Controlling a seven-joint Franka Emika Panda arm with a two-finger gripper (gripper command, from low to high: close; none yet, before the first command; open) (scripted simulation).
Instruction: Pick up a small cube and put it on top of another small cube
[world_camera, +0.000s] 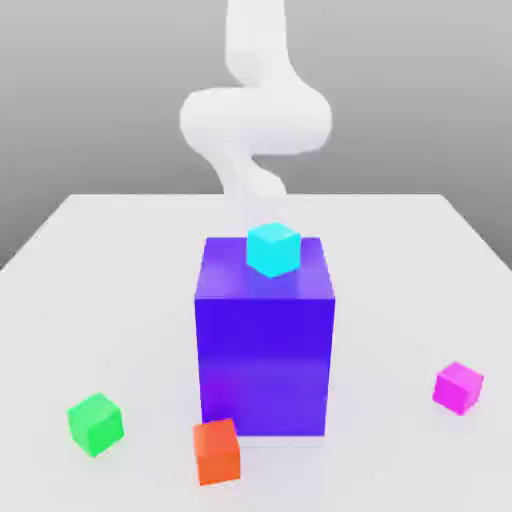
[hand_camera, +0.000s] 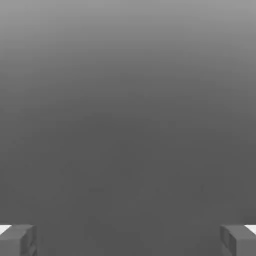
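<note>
The small magenta-pink cube (world_camera: 458, 387) sits on the white table (world_camera: 400, 260) at the exterior view's right, near the front. A small cyan cube (world_camera: 273, 249) rests on top of the big blue-purple block (world_camera: 265, 340) in the middle. The white arm (world_camera: 255, 120) rises behind that block, and its lower part is hidden by the block. In the hand view my gripper (hand_camera: 128, 241) is open, its two grey fingertips (hand_camera: 17, 240) standing far apart with nothing between them, against a plain grey background.
A green small cube (world_camera: 96, 424) lies at the front of the exterior view's left. An orange-red small cube (world_camera: 217, 452) lies just in front of the big block's left corner. The tall block stands between the arm and the front cubes.
</note>
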